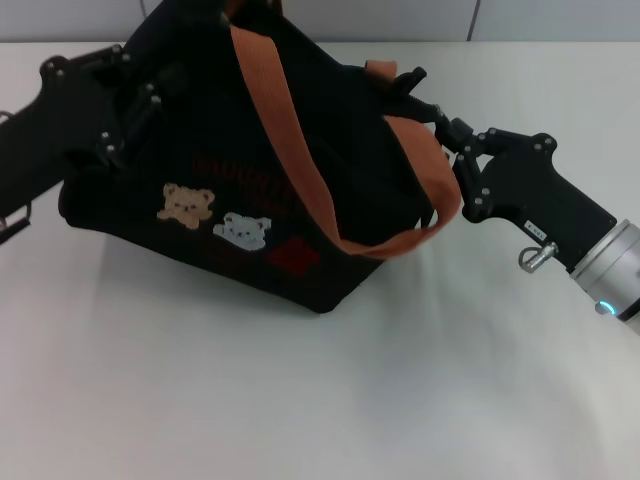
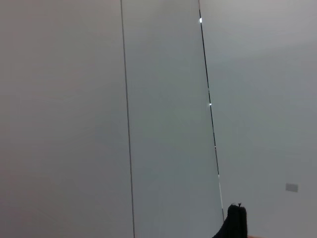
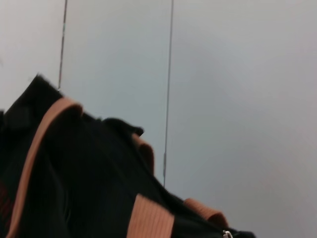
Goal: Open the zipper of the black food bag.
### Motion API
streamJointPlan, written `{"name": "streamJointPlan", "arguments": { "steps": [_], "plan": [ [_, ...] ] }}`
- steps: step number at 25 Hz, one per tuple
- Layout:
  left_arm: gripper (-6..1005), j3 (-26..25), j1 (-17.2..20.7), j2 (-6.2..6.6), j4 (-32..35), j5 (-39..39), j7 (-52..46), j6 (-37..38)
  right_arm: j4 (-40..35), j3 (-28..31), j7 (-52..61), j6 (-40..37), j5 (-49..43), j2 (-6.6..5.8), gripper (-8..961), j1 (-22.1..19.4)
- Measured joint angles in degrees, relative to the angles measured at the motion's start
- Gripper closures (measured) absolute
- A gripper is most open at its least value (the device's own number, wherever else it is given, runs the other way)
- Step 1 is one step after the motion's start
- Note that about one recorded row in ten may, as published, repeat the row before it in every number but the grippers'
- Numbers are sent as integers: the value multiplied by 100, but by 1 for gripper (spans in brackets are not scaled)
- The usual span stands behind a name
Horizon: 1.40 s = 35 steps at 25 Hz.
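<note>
The black food bag (image 1: 250,150) sits on the white table, with tan bear and pale bear patches on its front and an orange-brown strap (image 1: 290,140) draped across it. My left gripper (image 1: 150,95) presses into the bag's left end, black against black fabric. At the bag's upper right end is my right gripper (image 1: 425,100), beside the strap loop (image 1: 440,190). The zipper line is hidden in the head view. In the right wrist view the bag (image 3: 74,188) fills the lower left, and a small silver pull tab (image 3: 227,233) peeks in at the picture's edge.
White table (image 1: 300,400) lies in front of the bag and to its right. A pale panelled wall (image 2: 163,119) stands behind. The left wrist view shows only that wall and a black tip (image 2: 236,223).
</note>
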Motion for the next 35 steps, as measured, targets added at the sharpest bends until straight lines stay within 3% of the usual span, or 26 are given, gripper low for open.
{"name": "streamJointPlan", "arguments": {
  "steps": [4, 8, 14, 18, 20, 22, 23, 25, 27, 28, 29, 30, 31, 32, 35],
  "plan": [
    [808, -41, -48, -7, -309, -16, 149, -72, 105, 255, 31, -41, 6, 0, 895, -4],
    [802, -233, -229, -42, -1205, -464, 451, -365, 274, 947, 89, -29, 9, 0, 856, -74],
    [769, -247, -334, -47, -1723, -1029, 682, -530, 308, 1385, 384, -39, 10, -3, 676, -134],
    [747, -248, -151, -27, -1787, -1462, 660, -212, 242, 1440, 726, -44, 9, -25, 493, -136],
    [561, -250, 170, 32, -1719, -1697, 651, 359, 129, 1417, 1120, -162, -7, -42, 429, -137],
    [480, -247, 277, 61, -1670, -1707, 651, 567, 24, 1377, 1338, -277, -39, -46, 392, -138],
    [439, -247, 277, 61, -1670, -1707, 651, 567, -84, 1327, 1557, -418, -81, -47, 374, -138],
    [359, -129, 628, 341, -1321, -1277, 454, 1405, -530, 1039, 2135, -995, -353, -58, 337, -138],
    [283, -122, 670, 394, -1254, -1165, 403, 1485, -762, 869, 2384, -1330, -499, -64, 300, -133],
    [248, -105, 816, 576, -948, -673, 159, 1763, -1002, 665, 2579, -1629, -629, -69, 282, -120],
    [213, -104, 862, 636, -817, -467, 50, 1834, -1180, 511, 2721, -1856, -726, -74, 282, -102],
    [178, -102, 900, 686, -665, -220, -69, 1879, -1716, -92, 3068, -2403, -971, -84, 282, -24],
    [143, -101, 928, 722, -548, -3, -168, 1914, -1716, -92, 3068, -2403, -971, -84, 282, -24],
    [143, -101, 928, 722, -548, -3, -168, 1914, -1987, -510, 3217, -2655, -1077, -93, 282, 16],
    [143, -99, 975, 788, -34, 1052, -517, 2002, -2490, -1725, 3528, -3133, -1235, -147, 282, 122]
  ]
}}
